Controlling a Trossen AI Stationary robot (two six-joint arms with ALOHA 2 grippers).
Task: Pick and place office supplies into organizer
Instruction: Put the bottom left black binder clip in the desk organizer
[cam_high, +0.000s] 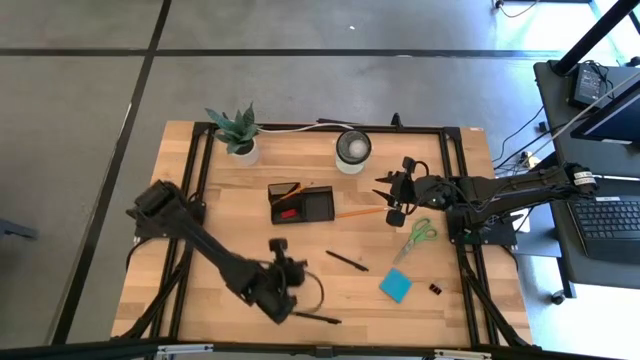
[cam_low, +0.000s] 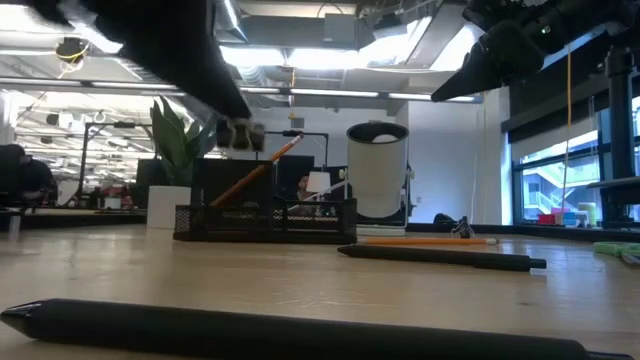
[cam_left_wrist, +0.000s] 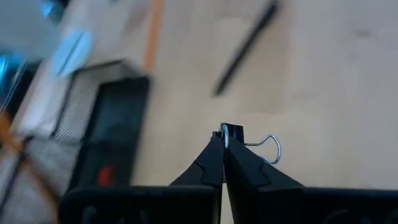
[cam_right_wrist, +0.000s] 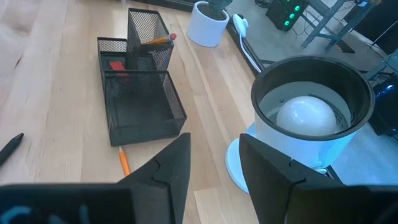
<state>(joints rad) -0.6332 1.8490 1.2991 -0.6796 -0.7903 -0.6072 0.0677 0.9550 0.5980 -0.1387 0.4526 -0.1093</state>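
My left gripper hangs over the near middle of the table, shut on a tiny black clip. In the low view it shows blurred above the organizer. The black mesh organizer stands mid-table with an orange pencil and a red eraser in it. Two black pens, an orange pencil, green scissors, a blue sticky pad and another clip lie on the wood. My right gripper waits open, up near the cup. My left gripper pinches the clip between its two fingertips. The clip's black body shows just past the tips, and one wire loop sticks out sideways. The fingers slant down from the table's left side. The clip is lifted clear of the table.
A round black-rimmed cup and a potted plant stand at the far edge behind the organizer. A black frame rail borders the tabletop. Bare wood lies left of the organizer and between it and the near pens.
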